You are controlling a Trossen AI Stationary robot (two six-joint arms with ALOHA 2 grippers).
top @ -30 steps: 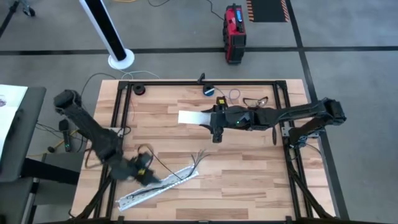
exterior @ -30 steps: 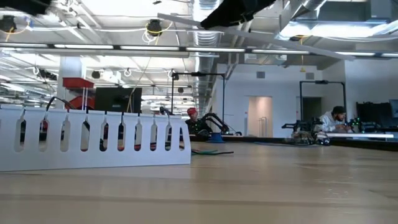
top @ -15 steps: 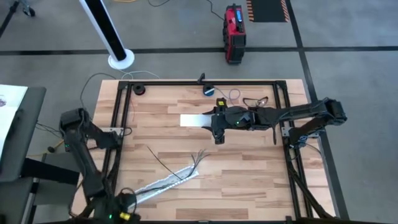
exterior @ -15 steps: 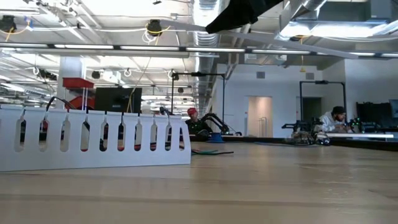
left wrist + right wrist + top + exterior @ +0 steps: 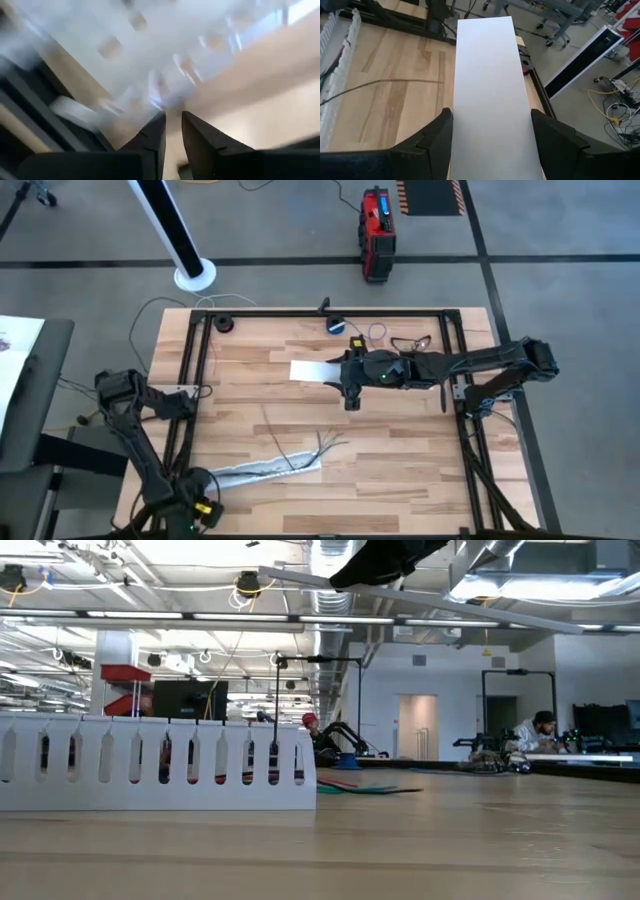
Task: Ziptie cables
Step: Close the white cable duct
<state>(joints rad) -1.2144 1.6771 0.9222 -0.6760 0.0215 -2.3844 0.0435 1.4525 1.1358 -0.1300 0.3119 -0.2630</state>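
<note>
A long white perforated strip lies flat on the table near its front left, and shows side-on in the low view. The cables, thin grey and dark wires, straggle over the strip's right end and onto the wood. One wire shows in the right wrist view. My left gripper is at the front left corner, fingers all but together, just off the strip's left end. My right gripper hangs over the table's middle, shut on a flat white strip. My left gripper points its fingertips at the blurred perforated strip; I cannot tell whether they touch it. My right gripper pinches the flat white strip across its width, one finger on each long edge. The fingers lie along the strip near its right end. The strip reaches out level toward the table's left, lifted clear of the wood.
At the far edge lie a small round blue-black device with a pale cord, a dark loop and a black puck. A black frame runs round the table. Bare wood spreads at the front right.
My left gripper has swung from beside the perforated strip down to the table's front left corner. The strip's left end has turned toward the far edge while its right end stayed put, so it lies more level. The wires have spread a little.
</note>
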